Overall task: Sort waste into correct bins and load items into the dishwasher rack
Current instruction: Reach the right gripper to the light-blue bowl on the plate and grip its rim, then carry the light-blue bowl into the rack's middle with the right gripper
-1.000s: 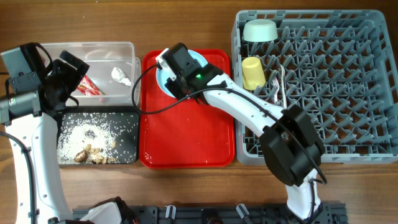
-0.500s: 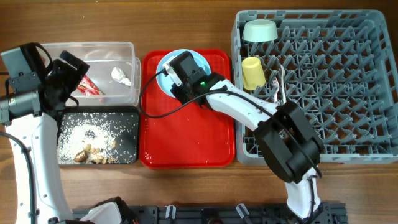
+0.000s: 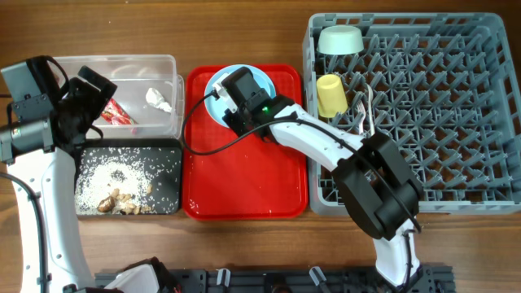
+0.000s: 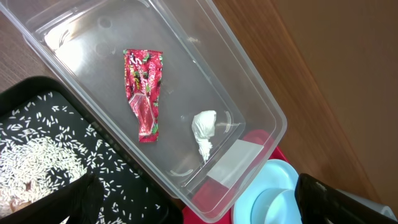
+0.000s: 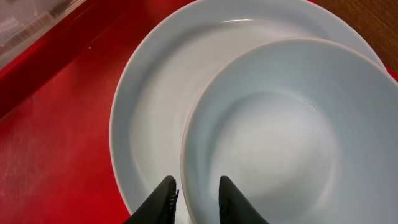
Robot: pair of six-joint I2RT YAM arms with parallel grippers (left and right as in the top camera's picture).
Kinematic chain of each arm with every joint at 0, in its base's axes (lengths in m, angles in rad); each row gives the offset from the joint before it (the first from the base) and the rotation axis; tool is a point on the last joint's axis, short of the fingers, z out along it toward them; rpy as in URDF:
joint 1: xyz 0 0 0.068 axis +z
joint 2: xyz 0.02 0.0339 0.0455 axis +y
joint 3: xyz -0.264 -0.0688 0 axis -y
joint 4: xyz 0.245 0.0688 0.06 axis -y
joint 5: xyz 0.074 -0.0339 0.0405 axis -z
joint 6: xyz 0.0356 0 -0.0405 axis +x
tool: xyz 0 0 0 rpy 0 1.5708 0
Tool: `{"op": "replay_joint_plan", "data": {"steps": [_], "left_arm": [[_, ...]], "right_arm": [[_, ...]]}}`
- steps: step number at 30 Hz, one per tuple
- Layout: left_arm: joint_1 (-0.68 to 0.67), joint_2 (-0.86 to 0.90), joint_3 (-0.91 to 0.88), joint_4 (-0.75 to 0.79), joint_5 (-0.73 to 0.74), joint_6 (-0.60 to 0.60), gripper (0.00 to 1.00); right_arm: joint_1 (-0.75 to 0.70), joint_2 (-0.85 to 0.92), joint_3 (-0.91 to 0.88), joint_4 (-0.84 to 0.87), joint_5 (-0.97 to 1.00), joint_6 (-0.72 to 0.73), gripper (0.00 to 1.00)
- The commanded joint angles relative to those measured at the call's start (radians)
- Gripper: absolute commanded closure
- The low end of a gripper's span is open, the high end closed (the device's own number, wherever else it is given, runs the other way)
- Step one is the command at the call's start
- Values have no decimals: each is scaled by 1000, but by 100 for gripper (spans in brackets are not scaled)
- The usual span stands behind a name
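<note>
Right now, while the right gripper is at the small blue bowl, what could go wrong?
1. The right gripper has one finger on each side of the rim of the small light-blue bowl. Such a thin edge hold may let the bowl tilt or slip when lifted.
2. The bowl sits on the large light-blue plate, so a lift may drag that plate across the red tray.

Red flat plastic tray [image 3: 244, 183] mid-table. At its top middle: large light-blue round plate [image 3: 262, 76], partly covered by right gripper [image 3: 230, 96].

Left of red tray:
- Upper: clear plastic rectangular tub [image 3: 163, 59] holding red crinkled wrapper [image 3: 118, 114] and crumpled white tissue scrap [image 3: 158, 99]; left gripper [image 3: 102, 88] over tub's far end.
- Lower: shallow black rectangular tray [image 3: 167, 146] with white rice grains [image 3: 114, 175] and brownish food bits [image 3: 114, 202].

Right of red tray: large grey plastic lattice crate [image 3: 456, 106]. Near its tray-side edge: pale green bowl [image 3: 340, 39], small yellow cup [image 3: 330, 96], silvery cutlery [image 3: 364, 110].
</note>
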Motion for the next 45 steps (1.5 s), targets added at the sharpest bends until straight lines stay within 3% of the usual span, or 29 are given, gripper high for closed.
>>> {"op": "replay_joint_plan", "data": {"steps": [1,17,21,25,29,32,35,39,42,45], "left_arm": [[5,-6,8,2,5,16,0],[5,-6,8,2,5,16,0],[5,-6,8,2,5,16,0],[5,-6,8,2,5,16,0],[5,-6,8,1,5,16,0],[5,-6,8,1,5,16,0],[5,-6,8,2,5,16,0],[5,-6,8,1,5,16,0],[5,-6,8,1,5,16,0],[5,-6,8,1,5,16,0]], "right_arm": [[-1,20,-12,-2,-10,-10,80],[-3,38,-12,2,-5,-10,83],[-3,35,2,-1,-6,-8,96],[-5,-84,94,-48,-65,69,96],[-35,-322,133,-90,-198,172,96],[-130,-504,132,-151,-369,301,96],[-298,-605,132,-269,-694,357,96],[-543,-622,121,-451,-1069,341,96],[-747,-621,9,-476,-1382,256,96],[-852,-621,-118,-479,-1485,212,96]]}}
